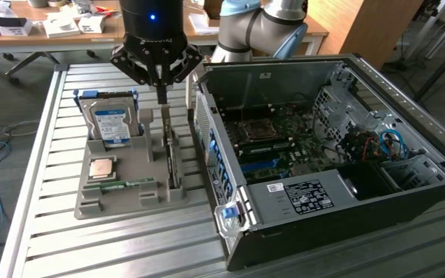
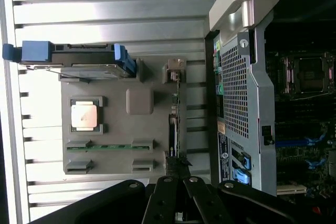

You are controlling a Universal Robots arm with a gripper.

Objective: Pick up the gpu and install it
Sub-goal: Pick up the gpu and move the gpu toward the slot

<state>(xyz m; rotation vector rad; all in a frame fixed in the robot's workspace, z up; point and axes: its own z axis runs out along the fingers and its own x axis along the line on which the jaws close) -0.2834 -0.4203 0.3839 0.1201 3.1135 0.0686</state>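
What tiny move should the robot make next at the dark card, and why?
Probably opening the fingers, before going down to the card. The end effector is shut at the top edge of the gpu, which stands edge-on in a slot of the gray tray, close beside the computer case. Whether the card is truly gripped I cannot tell.

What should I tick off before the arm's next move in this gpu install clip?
1. gpu standing edge-on in the grey holder: ok.
2. claw lined up over the gpu's end: ok.
3. Claw shut: ok.
4. Claw actually gripping the gpu: cannot tell.
5. Computer case open, motherboard exposed: ok.
6. hard drive standing apart from the gpu: ok.
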